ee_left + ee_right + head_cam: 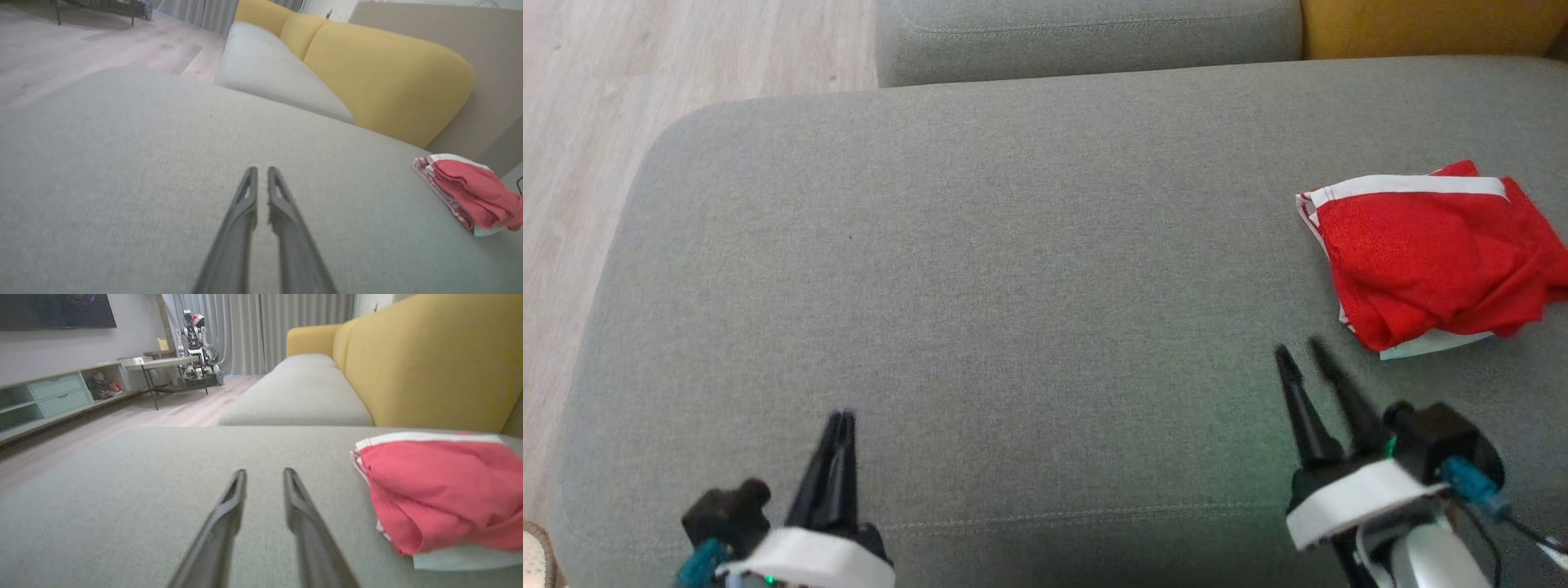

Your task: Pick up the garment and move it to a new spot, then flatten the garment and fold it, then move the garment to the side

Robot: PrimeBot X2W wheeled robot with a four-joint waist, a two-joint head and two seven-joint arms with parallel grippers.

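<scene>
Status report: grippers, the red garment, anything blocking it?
Left gripper nearly shut, empty. Right gripper part open, empty, short of the garment. Garment folded, lying at the cushion's right. Nothing in the way.

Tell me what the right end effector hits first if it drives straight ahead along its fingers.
Probably nothing soon: the right end effector points over bare grey cushion, and the red garment lies just off to its right. Depth is unclear, so a brush isn't ruled out.

My left hand point(840, 418) and my right hand point(1303, 351) each have two long black fingers, thin at the tips. A white band wraps each wrist, with teal connectors (and black cables on the right one).
</scene>
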